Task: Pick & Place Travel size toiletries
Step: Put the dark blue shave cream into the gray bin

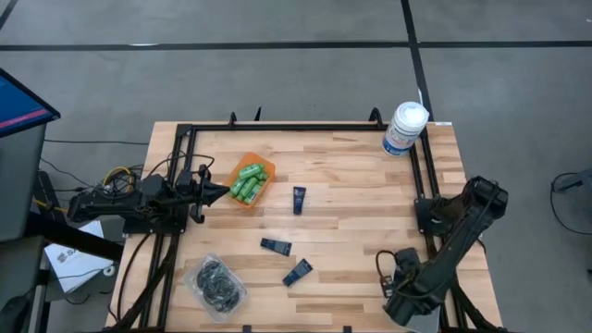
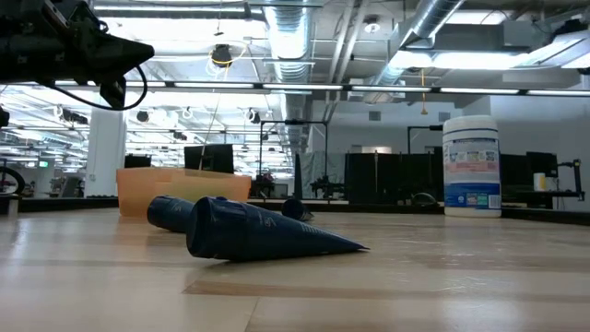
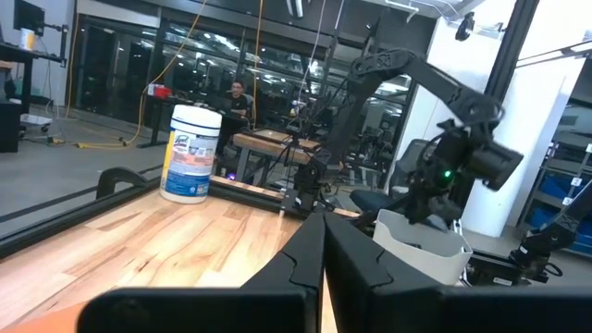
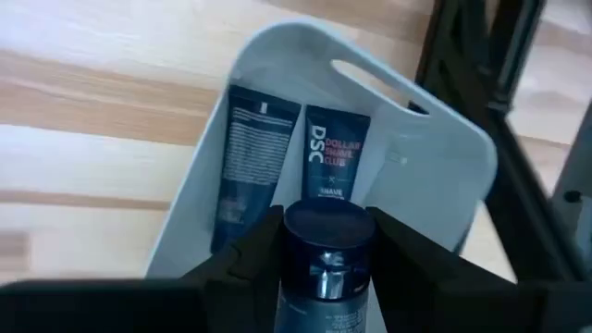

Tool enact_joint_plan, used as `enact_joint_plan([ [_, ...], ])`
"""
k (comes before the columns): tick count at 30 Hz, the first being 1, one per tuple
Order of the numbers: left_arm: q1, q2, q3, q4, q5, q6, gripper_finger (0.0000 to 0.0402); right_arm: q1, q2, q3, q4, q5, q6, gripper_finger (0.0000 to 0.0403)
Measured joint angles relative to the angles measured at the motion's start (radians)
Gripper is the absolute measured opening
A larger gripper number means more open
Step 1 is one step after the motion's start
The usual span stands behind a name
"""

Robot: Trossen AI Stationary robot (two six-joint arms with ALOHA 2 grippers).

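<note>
With the right gripper (image 4: 324,250) clamped on a navy tube (image 4: 326,254) directly above the white bin (image 4: 444,157) — two tubes already inside — I lower before releasing. Left gripper (image 1: 220,191), fingers together, waits beside the green bottles (image 1: 248,182).

on one dark navy tube (image 4: 334,159) lying in the white tray (image 4: 444,139), white lettering is read as "dsc" with "dollar shave club" beside it and "shave" below. on the neighbouring navy tube (image 4: 248,162), a block of small white print is seen, but it cannot be read. the white canister (image 2: 472,166) on the bench (image 2: 442,277) carries a blue label whose lettering is too small to be made out in any view.
</note>
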Motion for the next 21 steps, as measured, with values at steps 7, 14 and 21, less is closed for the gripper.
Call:
enact_joint_plan([
  [7, 0.0, 0.0, 0.0, 0.0, 0.0, 0.0, 0.0002, -0.002, 0.0, -0.133, 0.173, -0.004, 0.001, 0.013],
  [14, 0.0, 0.0, 0.0, 0.0, 0.001, 0.0, 0.0002, -0.004, 0.0, -0.195, 0.247, -0.004, 0.001, 0.013],
  [21, 0.0, 0.0, 0.0, 0.0, 0.004, 0.0, 0.0002, -0.002, 0.002, -0.216, 0.272, -0.003, -0.001, 0.0146],
])
